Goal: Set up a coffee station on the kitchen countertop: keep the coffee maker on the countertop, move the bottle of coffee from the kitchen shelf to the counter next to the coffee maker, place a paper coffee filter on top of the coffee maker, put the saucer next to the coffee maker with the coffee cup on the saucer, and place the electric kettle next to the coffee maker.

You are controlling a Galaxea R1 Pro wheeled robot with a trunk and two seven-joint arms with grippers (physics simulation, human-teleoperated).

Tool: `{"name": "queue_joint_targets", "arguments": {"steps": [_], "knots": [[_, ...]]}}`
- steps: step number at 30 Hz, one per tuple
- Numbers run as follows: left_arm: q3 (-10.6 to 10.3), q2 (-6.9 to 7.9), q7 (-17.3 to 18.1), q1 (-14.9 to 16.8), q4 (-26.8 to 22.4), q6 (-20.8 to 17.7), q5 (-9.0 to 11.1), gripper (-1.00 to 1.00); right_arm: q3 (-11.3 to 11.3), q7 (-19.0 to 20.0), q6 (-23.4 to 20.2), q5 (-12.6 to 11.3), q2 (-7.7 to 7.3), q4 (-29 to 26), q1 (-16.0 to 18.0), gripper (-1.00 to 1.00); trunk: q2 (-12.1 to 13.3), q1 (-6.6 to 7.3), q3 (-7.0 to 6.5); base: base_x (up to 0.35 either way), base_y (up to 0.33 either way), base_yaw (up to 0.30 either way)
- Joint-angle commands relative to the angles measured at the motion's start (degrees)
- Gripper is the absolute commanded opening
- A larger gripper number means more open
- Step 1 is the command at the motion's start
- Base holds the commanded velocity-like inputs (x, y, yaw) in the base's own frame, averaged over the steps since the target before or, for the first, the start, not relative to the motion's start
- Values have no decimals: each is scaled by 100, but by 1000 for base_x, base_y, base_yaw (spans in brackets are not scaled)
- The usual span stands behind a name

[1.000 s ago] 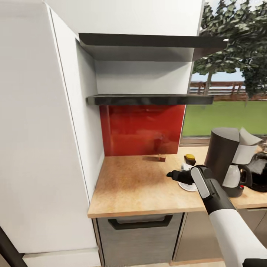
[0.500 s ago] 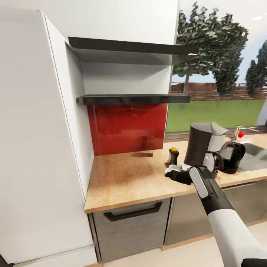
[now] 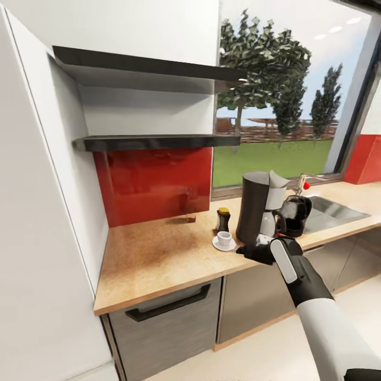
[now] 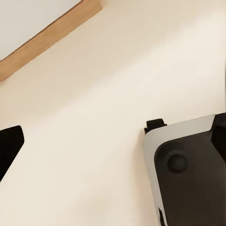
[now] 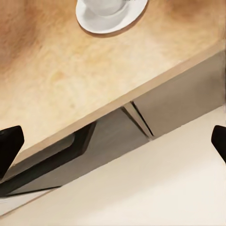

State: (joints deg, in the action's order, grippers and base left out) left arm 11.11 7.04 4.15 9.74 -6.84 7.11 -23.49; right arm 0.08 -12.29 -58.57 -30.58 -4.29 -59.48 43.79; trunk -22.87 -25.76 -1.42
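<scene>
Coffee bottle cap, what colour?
Yellow, on a dark bottle of coffee beside the coffee maker. Head view shows it best.

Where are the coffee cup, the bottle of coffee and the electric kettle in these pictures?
coffee cup [image 3: 225,241]: head view, on its white side wall.
bottle of coffee [image 3: 224,220]: head view, on its dark body below the yellow cap.
electric kettle [image 3: 294,214]: head view, on its black body.

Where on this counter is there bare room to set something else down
The widest bare patch of countertop runs from the white wall at its far-left end to the saucer, below the red backsplash. It is crowded around the coffee maker: bottle of coffee, cup, kettle, with the right claw in front.
</scene>
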Motion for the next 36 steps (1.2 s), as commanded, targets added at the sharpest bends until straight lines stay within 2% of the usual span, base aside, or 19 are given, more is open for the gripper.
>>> {"name": "queue_joint_targets", "arguments": {"steps": [1,5,12,13,15,21,23,24,27,29,30,33,34,36], "knots": [[49,0,25,1,2,18,-47,100,1,-54,-14,-57,-1,0,0,100,-4,-2,2,0,0,-300],[49,0,25,1,6,18,-43,100,1,-54,-14,-48,-1,44,-8,100,-4,-2,2,0,0,-300],[45,0,25,1,7,18,-45,100,1,-44,-22,-26,-27,791,-11,100,-4,-2,2,0,0,-300],[42,-4,25,1,7,18,-49,100,1,-38,-19,-2,-42,1172,-11,100,-4,-2,2,0,0,-300],[37,-7,25,1,7,18,-53,100,4,-37,-11,3,-44,1584,-11,100,-4,-2,2,0,0,-300],[28,-9,25,-2,23,7,-51,100,28,-42,1,49,-38,2509,-11,100,-4,-2,2,0,0,-300],[28,-9,25,-10,30,3,-44,100,116,-43,117,205,-21,3016,-11,100,-4,-2,2,0,0,-300],[30,-9,22,-26,31,2,-43,100,183,-40,267,311,-15,3250,-11,100,-4,-2,2,0,0,-300],[34,-9,18,-72,30,1,-37,100,443,-31,1362,683,62,4371,-21,100,-4,-2,2,0,0,-300],[38,-12,14,-80,32,-3,-35,100,550,-25,2245,901,175,5117,-25,100,-4,-2,2,0,0,-300],[43,-29,-21,-89,33,-3,-28,100,599,-21,3083,1137,280,5539,-83,100,-4,-2,2,0,0,-300],[54,-68,-127,-94,35,-7,14,100,633,-18,4010,1407,395,5750,-641,100,-4,-2,2,0,0,-300],[56,-82,-164,-95,56,-5,122,100,635,-15,4148,1456,446,5771,-803,100,-4,-2,2,0,0,-300],[58,-87,-189,-95,159,10,482,100,639,-10,4319,1538,570,5795,-1233,100,-4,-2,2,0,0,-300]]}}
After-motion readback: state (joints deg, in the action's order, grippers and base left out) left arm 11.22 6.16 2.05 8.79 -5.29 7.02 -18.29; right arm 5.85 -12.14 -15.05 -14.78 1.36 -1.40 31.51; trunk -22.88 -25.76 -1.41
